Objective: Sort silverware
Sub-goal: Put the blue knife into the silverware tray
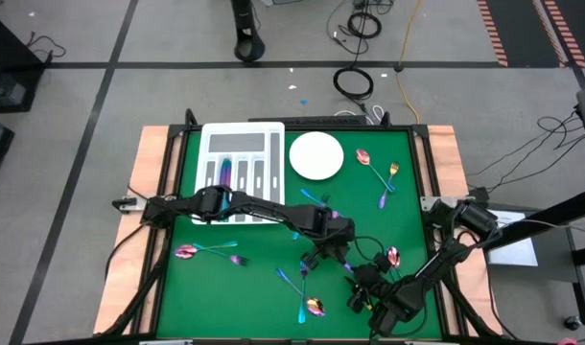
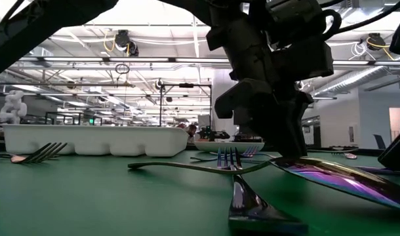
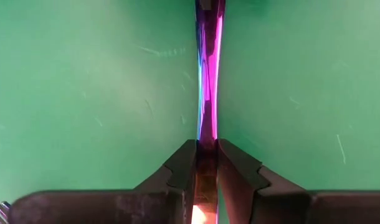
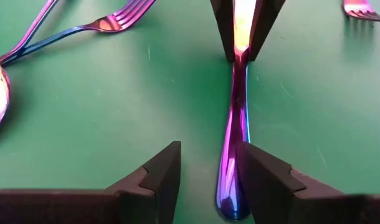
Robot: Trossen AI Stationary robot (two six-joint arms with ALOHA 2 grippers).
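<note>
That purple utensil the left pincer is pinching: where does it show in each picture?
High view: utensil lower middle, mostly hidden beneath the left pincer.
Low view: utensil at right, a slanting purple strip.
Left wrist view: utensil dead centre.
Right wrist view: utensil centre.
Shared landmark: the left pincer clamped on it.

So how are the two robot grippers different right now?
The left gripper is shut on a shiny purple utensil handle, while the right gripper is open, with the same handle lying between its fingers on the green mat. The left gripper sits mid-table; the right gripper is nearer the front edge. Both are dark, have two fingers, and are low over the same utensil.
</note>
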